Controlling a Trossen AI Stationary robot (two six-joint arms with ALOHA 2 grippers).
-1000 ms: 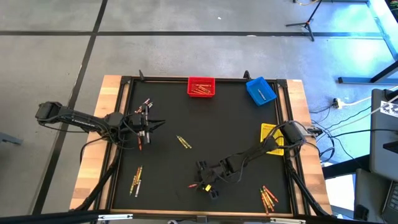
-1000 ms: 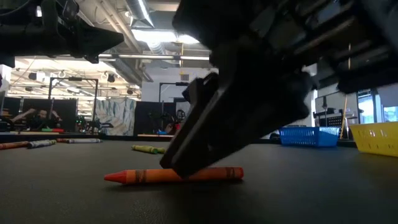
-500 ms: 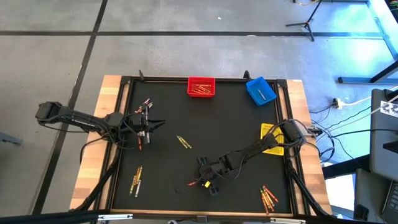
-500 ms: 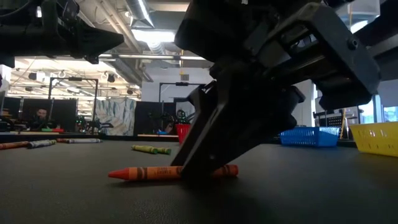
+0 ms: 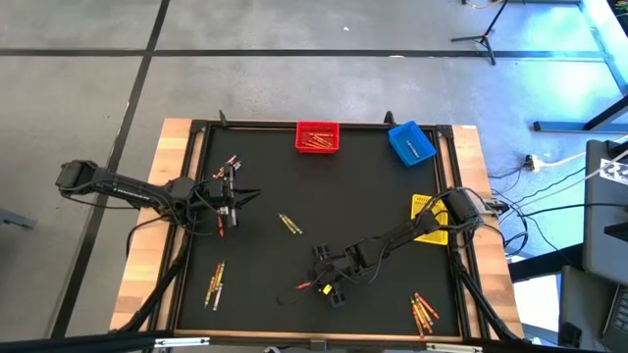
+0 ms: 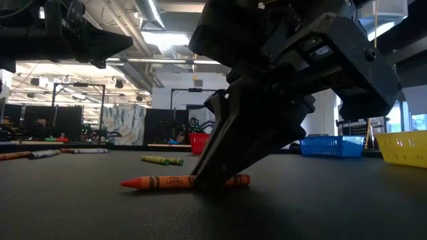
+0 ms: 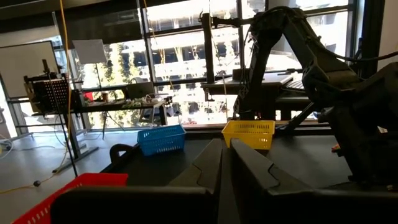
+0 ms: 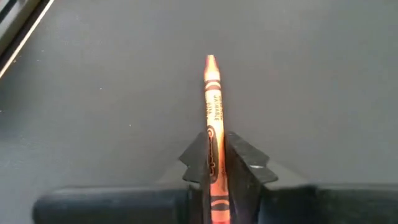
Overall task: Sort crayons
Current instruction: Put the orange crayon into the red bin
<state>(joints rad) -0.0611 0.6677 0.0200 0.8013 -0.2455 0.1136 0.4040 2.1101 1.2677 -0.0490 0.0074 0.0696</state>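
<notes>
Right pincer (image 5: 323, 285) clamped on an orange crayon (image 8: 213, 118) flat on the counter (image 5: 265, 176) toward 6 o'clock. Likely light, stiff, waxy and brittle; gripped mid-barrel, tip protruding. Left pincer (image 7: 225, 163) at 9 o'clock, closed and empty.

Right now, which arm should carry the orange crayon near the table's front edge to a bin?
Right. Its claw is already closed around the orange wax crayon, which still lies on the black mat. The left claw hangs shut and empty far across the table.
</notes>
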